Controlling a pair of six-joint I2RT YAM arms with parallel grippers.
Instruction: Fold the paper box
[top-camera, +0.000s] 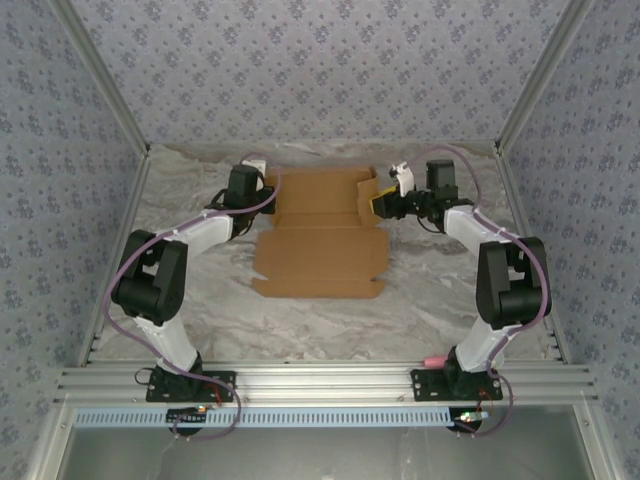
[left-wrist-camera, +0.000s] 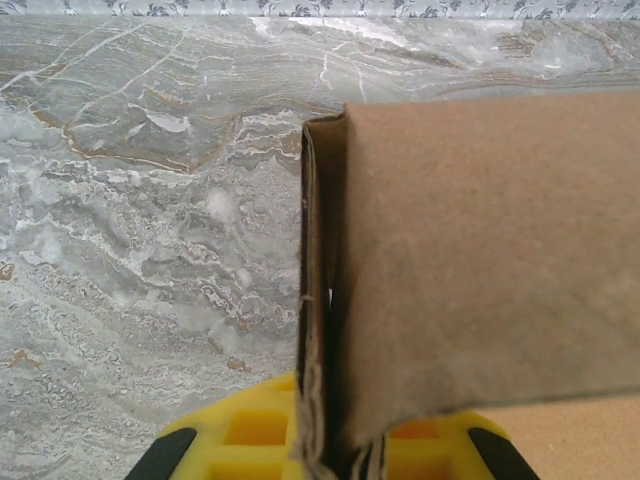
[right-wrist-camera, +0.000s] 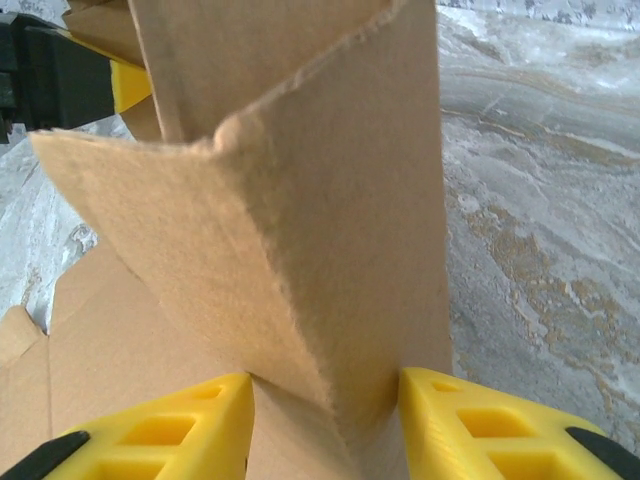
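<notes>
The paper box (top-camera: 318, 255) is a flat brown cardboard sheet lying mid-table, with its far side flaps lifted. At the sheet's far left corner my left gripper (top-camera: 263, 190) is shut on an upright folded flap (left-wrist-camera: 470, 260), which stands pinched between the yellow fingers (left-wrist-camera: 235, 432). My right gripper (top-camera: 378, 206) is at the far right corner. There its yellow fingers (right-wrist-camera: 470, 415) stand open on both sides of folded, raised flaps (right-wrist-camera: 330, 230) that meet at a crease. In the right wrist view the left gripper (right-wrist-camera: 75, 75) shows at the top left, beyond the cardboard.
The marble-patterned tabletop (top-camera: 200, 320) is walled by patterned panels at the back and sides. A small pink object (top-camera: 435, 360) lies near the right arm's base. An aluminium rail (top-camera: 320, 380) runs along the near edge.
</notes>
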